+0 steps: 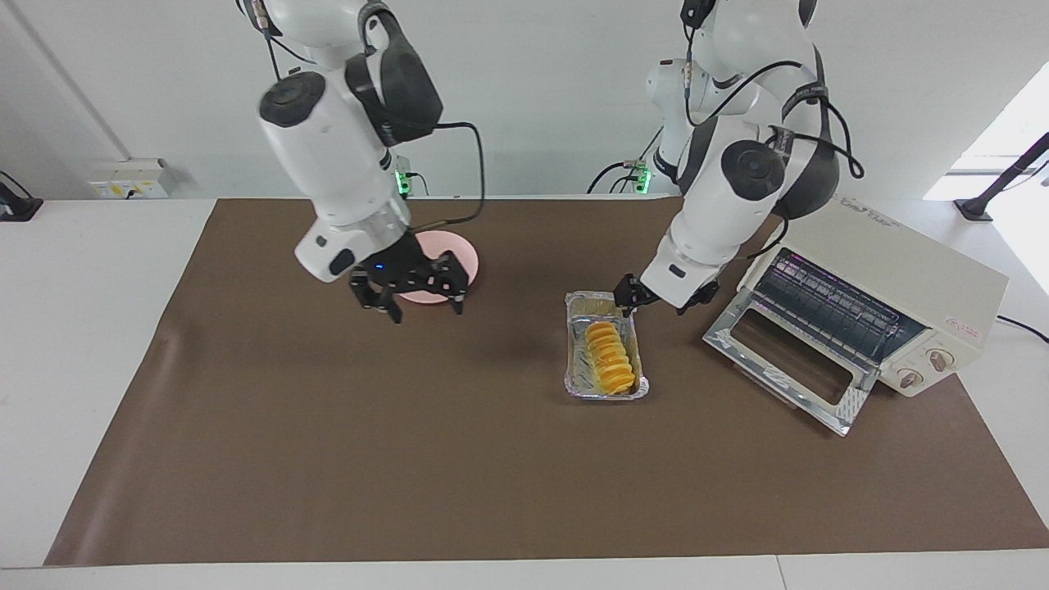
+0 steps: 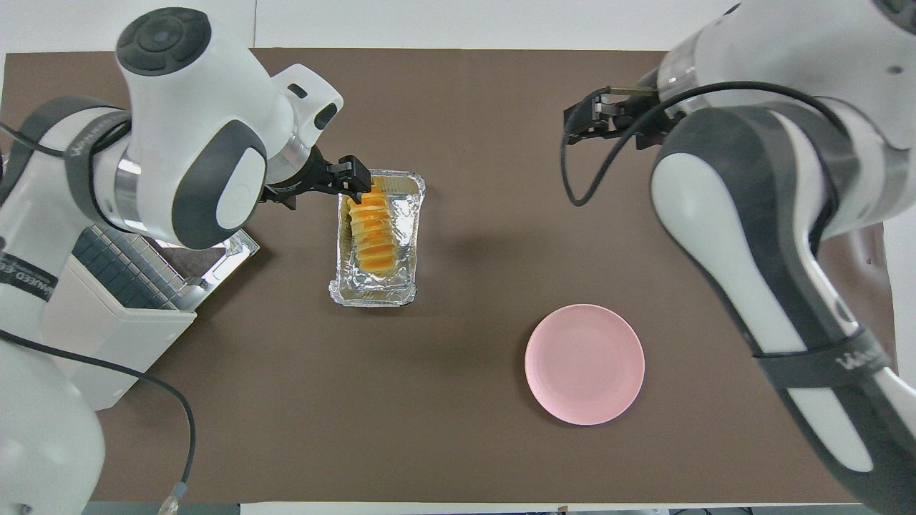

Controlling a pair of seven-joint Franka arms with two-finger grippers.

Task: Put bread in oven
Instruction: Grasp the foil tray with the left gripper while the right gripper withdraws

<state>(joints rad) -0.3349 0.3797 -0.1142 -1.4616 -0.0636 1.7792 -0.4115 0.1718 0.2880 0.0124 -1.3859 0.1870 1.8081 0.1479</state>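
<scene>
The bread (image 1: 610, 357) (image 2: 372, 230), a ridged yellow-orange loaf, lies in a crinkled foil tray (image 1: 602, 395) (image 2: 372, 297) at mid-table. Nothing grips it. My left gripper (image 1: 649, 301) (image 2: 356, 179) hangs open just above the tray, on the side toward the oven. The cream oven (image 1: 889, 270) (image 2: 79, 343) stands at the left arm's end of the table. Its glass door (image 1: 787, 360) is dropped open, showing the wire rack. Raised over the mat away from the pink plate, my right gripper (image 1: 418, 299) (image 2: 576, 123) is open and empty.
A round pink plate (image 1: 447, 250) (image 2: 585, 363) lies toward the right arm's end, nearer to the robots than the tray. A brown mat (image 1: 410, 459) covers the table. The left arm hides part of the oven door in the overhead view.
</scene>
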